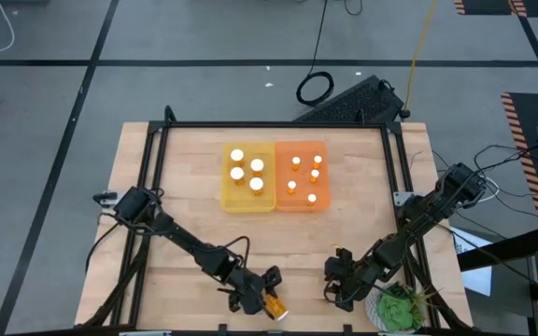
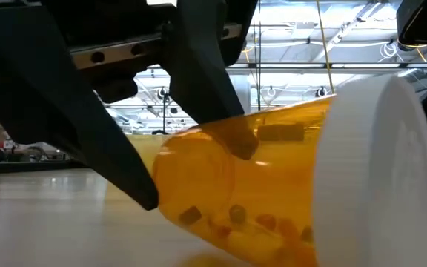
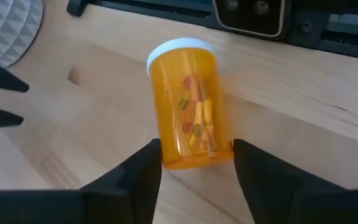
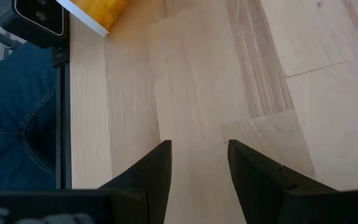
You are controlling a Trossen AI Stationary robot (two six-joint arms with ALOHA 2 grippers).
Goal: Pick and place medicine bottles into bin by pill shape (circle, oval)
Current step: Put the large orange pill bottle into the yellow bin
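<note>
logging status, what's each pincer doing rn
left pincer: closing on a bottle lying on the table
right pincer: open, empty

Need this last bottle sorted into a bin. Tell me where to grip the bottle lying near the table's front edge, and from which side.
Grip the bottle across its amber body near the base, coming from the base end, opposite the white cap. It lies on its side, so the round walls face the fingers. The left gripper already straddles that end; whether it presses is unclear. The right gripper hangs open, empty.

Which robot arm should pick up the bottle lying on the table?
Left. Its hand already sits around the lying bottle; the right hand is open over bare wood.
</note>
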